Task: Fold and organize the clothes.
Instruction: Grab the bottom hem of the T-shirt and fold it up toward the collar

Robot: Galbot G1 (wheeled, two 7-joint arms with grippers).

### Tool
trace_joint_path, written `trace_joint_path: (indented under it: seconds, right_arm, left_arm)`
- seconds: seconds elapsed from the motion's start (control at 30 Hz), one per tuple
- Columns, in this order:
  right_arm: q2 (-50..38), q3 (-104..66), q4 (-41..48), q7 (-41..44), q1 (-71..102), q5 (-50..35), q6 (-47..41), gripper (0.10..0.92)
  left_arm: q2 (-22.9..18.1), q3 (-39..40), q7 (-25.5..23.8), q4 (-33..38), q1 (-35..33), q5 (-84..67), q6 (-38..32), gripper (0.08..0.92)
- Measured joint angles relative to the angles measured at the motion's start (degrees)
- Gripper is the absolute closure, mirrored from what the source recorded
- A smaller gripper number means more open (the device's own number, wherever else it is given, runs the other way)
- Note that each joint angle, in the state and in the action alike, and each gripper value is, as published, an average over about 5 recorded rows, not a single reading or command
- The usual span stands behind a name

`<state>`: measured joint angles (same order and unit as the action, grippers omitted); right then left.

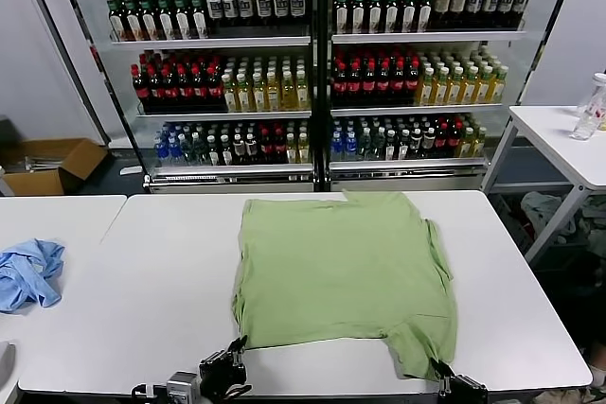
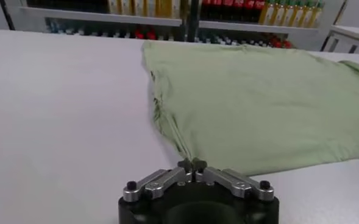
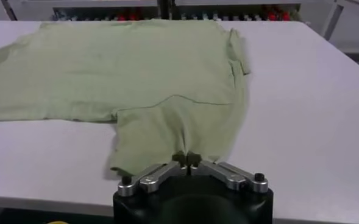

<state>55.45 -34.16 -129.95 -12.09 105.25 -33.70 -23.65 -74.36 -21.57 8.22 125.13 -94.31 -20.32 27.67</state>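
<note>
The light green polo shirt [image 1: 341, 267] lies spread flat on the white table [image 1: 151, 281], plain side up; collar, buttons and chest print are hidden. My left gripper [image 1: 233, 351] is at the table's front edge, shut on the shirt's near left corner; in the left wrist view [image 2: 192, 163] the fabric [image 2: 258, 103] creases into the closed tips. My right gripper [image 1: 442, 373] is at the front right, shut on the edge of the near sleeve [image 1: 421, 342]; the right wrist view [image 3: 186, 159] shows the sleeve [image 3: 173, 131] pinched between the tips.
A crumpled blue cloth [image 1: 28, 272] lies on a second white table at the left. A drinks cooler [image 1: 312, 63] full of bottles stands behind. A cardboard box [image 1: 47, 166] sits on the floor at the left. A side table [image 1: 568, 144] with a bottle stands at the right.
</note>
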Motion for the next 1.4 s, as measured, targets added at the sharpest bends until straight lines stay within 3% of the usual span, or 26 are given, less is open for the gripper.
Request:
trace_joint_path:
  seconds: [0.43, 0.9, 1.03, 1.4]
  right_arm:
    - [-5.02, 1.8, 4.37, 0.27, -14.69, -1.79, 1.72, 0.917]
    - [-5.15, 14.75, 18.27, 1.93, -36.97, 2.18, 1.29, 0.913]
    - [-4.55, 17.09, 20.29, 2.84, -39.84, 4.77, 0.7, 0.835]
    - [-4.14, 16.57, 19.78, 3.31, -37.54, 10.11, 2.39, 0.523]
  left_arm:
    - [3.47, -3.06, -0.95, 1.84, 3.21, -7.52, -3.99, 0.916]
    - [6.91, 0.78, -0.96, -8.71, 16.73, -10.51, -5.44, 0.916]
    - [6.88, 2.26, -0.95, -11.67, 19.98, -10.1, -5.61, 0.884]
    - [5.35, 2.42, 0.61, -13.51, 21.62, -7.82, -7.62, 0.575]
